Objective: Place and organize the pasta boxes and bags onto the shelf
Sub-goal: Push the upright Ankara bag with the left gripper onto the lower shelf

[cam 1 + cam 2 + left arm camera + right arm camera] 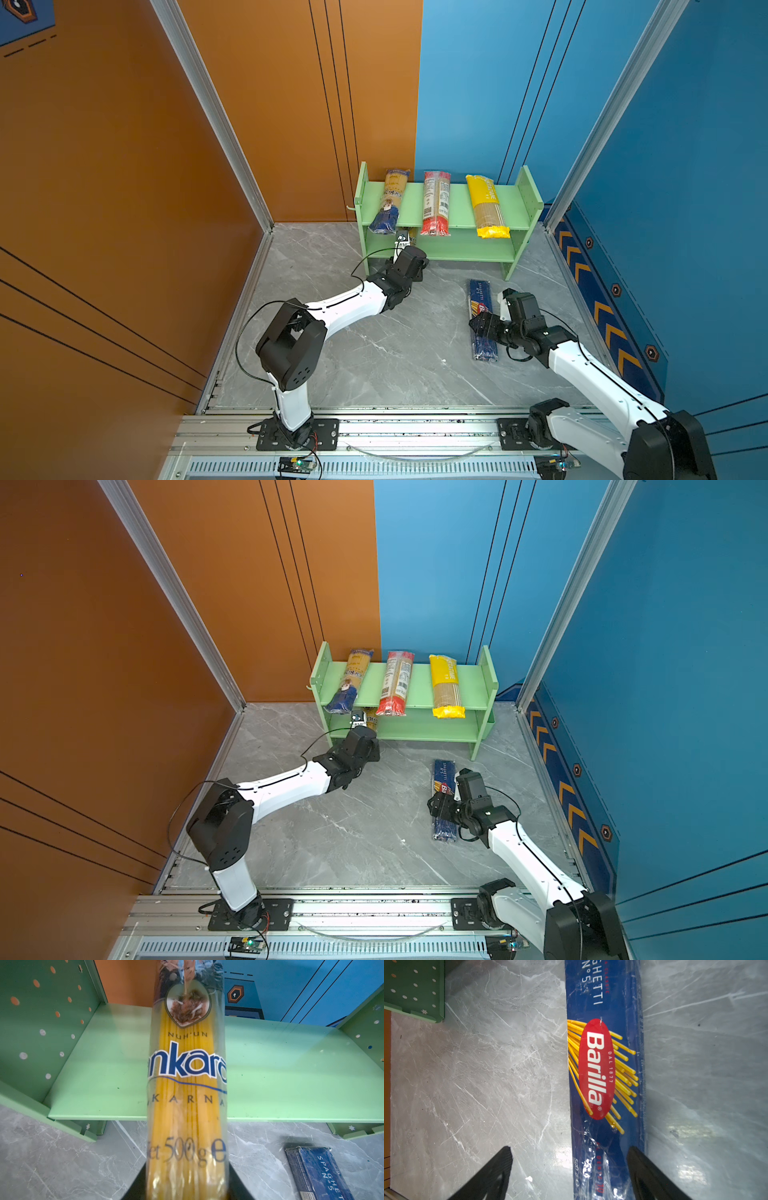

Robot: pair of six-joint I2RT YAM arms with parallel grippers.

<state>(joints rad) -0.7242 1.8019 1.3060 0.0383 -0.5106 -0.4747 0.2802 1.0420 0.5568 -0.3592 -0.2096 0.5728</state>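
Note:
The light-green shelf (457,199) stands at the back. Its upper tier carries a blue-and-yellow ankara bag (388,201), a red-ended clear bag (436,203) and a yellow bag (486,205). My left gripper (187,1184) is shut on a second ankara bag (187,1088), whose far end reaches over the lower tier (291,1076). In a top view this bag (371,723) shows only just under the upper tier. A dark blue Barilla pack (604,1068) lies on the floor. My right gripper (569,1150) hovers open above it, one finger over the pack's edge and the other over bare floor.
The floor is grey marble (374,353). An orange wall (124,166) closes the left side, and a blue wall closes the right; the back wall is orange on the left and blue on the right. An aluminium rail (415,432) with both arm bases runs along the front edge.

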